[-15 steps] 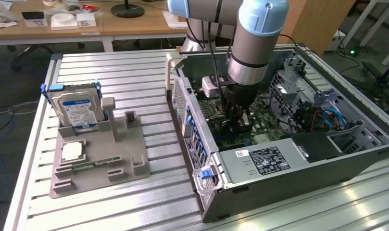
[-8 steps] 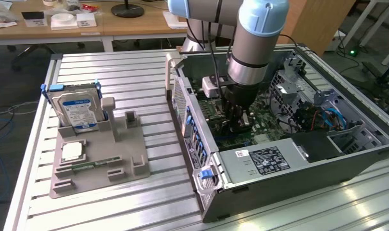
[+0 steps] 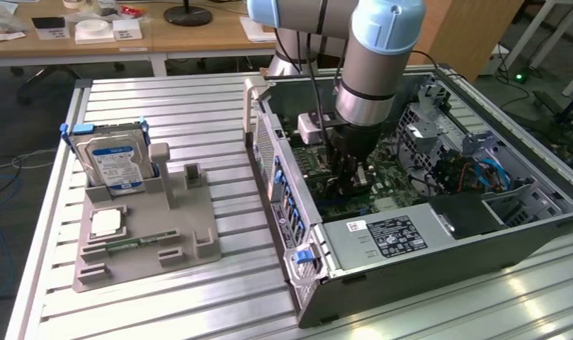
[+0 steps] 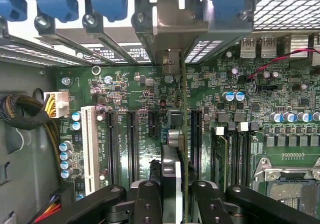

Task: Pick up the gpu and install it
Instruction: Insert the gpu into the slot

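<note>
My arm (image 3: pixel 376 64) reached down from above into the open computer case (image 3: pixel 513 227), which lay on its side on the slatted metal table (image 3: pixel 173 99). My gripper (image 4: pixel 176 196) was positioned low over the motherboard (image 4: pixel 150 84), inside the case.

Finger state: my 2 fingers (image 4: pixel 146 201) were closed in on the gpu (image 4: pixel 175 169), 1 on each face of the card, holding it on edge. The card stood roughly upright and ran away from the wrist toward the rear slot openings of the case. In the wrist view, its thin green board edge formed a line up the frame, and its silver end bracket (image 4: pixel 172 29) sat at the rear wall, between the blue slot clips (image 4: pixel 107 2).

Card position: the gpu was located over the row of black expansion slots (image 4: pixel 132 146), just beside the slot at its far side (image 4: pixel 196 141). Whether its edge connector was seated in a slot could not be determined.

Other items: a white slot (image 4: pixel 90 149) lay at the outer end of the row. The power supply (image 3: pixel 385 237) occupied the near end of the case. On the table, at the exterior view's left, a grey fixture tray (image 3: pixel 144 241) held a hard drive (image 3: pixel 114 164) standing on edge.
</note>
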Robot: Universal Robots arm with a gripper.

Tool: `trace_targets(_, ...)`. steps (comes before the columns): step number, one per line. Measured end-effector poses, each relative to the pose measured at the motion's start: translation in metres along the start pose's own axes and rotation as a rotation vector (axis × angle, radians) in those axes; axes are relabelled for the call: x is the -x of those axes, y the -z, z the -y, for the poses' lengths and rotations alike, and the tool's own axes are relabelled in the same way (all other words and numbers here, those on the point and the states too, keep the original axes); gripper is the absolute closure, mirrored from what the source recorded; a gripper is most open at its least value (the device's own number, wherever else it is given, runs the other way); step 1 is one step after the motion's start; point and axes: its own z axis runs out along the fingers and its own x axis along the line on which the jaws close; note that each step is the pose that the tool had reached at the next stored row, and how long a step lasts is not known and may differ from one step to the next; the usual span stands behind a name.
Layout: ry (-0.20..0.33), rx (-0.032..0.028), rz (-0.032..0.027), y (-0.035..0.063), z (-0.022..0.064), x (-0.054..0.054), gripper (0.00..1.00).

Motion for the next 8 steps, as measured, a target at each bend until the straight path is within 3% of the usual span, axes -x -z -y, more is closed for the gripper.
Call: trace_targets(8, 0.0, 0.0003, -0.0002, -0.0019, 0.0, 0.0, 0.72)
